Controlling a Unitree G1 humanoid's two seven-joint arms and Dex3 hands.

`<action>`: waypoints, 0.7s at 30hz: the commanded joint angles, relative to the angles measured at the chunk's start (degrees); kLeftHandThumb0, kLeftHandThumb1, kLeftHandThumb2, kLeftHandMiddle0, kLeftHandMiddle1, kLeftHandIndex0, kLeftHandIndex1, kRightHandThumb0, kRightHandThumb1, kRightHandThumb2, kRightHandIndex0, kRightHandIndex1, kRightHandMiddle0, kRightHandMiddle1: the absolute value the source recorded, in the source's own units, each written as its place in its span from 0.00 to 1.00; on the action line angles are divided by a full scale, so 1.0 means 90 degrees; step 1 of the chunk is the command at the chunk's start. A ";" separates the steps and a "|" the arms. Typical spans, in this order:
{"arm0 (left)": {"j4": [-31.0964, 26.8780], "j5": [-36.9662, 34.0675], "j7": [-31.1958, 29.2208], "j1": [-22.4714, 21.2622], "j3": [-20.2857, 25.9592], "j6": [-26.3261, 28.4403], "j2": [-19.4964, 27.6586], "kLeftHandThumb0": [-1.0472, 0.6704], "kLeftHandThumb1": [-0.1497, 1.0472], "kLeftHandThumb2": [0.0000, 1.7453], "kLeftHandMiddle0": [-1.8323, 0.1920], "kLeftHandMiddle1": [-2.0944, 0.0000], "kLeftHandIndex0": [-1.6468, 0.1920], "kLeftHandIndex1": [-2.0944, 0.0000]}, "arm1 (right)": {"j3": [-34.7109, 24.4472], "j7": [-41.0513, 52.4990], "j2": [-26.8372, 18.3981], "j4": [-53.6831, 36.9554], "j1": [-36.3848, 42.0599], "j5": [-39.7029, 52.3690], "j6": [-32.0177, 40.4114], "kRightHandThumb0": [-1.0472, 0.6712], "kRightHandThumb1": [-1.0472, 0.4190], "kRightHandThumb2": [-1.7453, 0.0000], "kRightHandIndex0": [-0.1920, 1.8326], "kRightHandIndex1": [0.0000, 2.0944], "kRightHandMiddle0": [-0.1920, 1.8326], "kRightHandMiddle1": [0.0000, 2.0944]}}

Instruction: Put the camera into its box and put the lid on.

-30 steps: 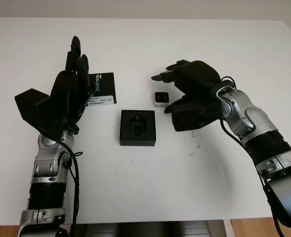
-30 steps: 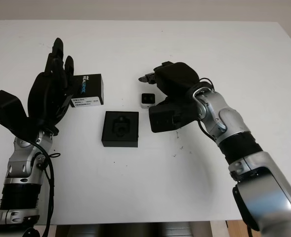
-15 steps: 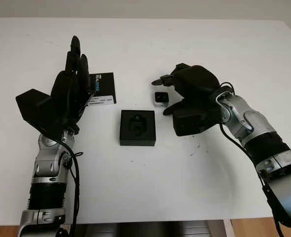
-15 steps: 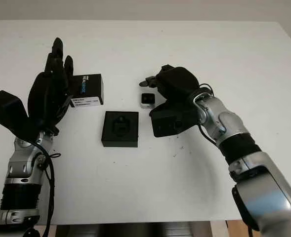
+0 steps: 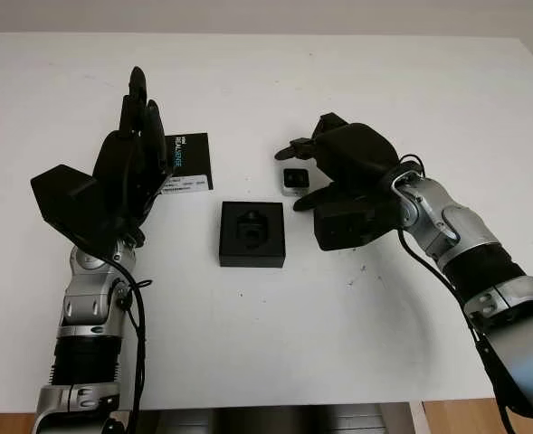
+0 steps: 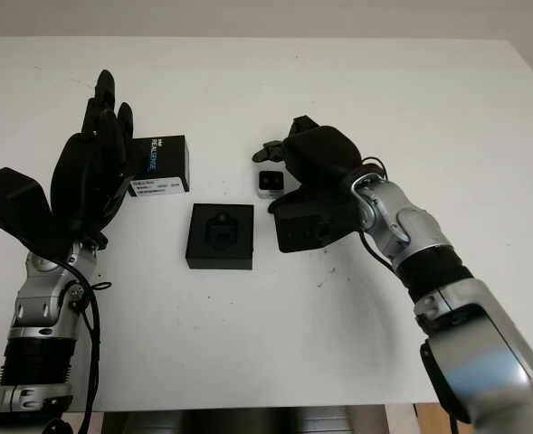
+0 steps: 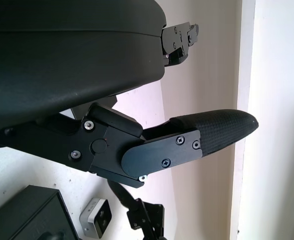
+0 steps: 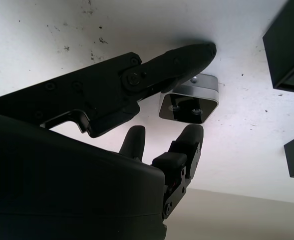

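White table (image 5: 447, 108): open right hand (image 5: 325, 167) poised around camera (image 5: 294, 181)

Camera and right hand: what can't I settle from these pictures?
- Contact: the right hand fingers bracket the camera; touching or not cannot be told.
- Lid: partly covered by the open left hand in the eye views.
- Box recess: too dark to read its shape.
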 commanded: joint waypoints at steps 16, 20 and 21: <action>-0.0070 0.0063 0.0060 0.0055 -0.0023 -0.0054 0.0012 0.12 1.00 0.37 1.00 1.00 1.00 1.00 | 0.0331 -0.0556 -0.0036 0.0468 -0.0090 -0.0351 -0.0014 0.30 0.04 0.97 0.09 0.86 0.17 0.70; -0.0070 0.0052 0.0013 0.0051 -0.0025 -0.0049 0.0038 0.12 1.00 0.38 1.00 1.00 1.00 1.00 | 0.0347 -0.0597 -0.0044 0.0499 -0.0109 -0.0392 -0.0020 0.30 0.04 0.97 0.09 0.81 0.16 0.70; -0.0087 0.0044 0.0029 0.0052 -0.0020 -0.0034 0.0024 0.12 1.00 0.37 1.00 1.00 1.00 1.00 | 0.0346 -0.0601 -0.0050 0.0494 -0.0105 -0.0394 -0.0028 0.30 0.04 0.97 0.09 0.80 0.15 0.70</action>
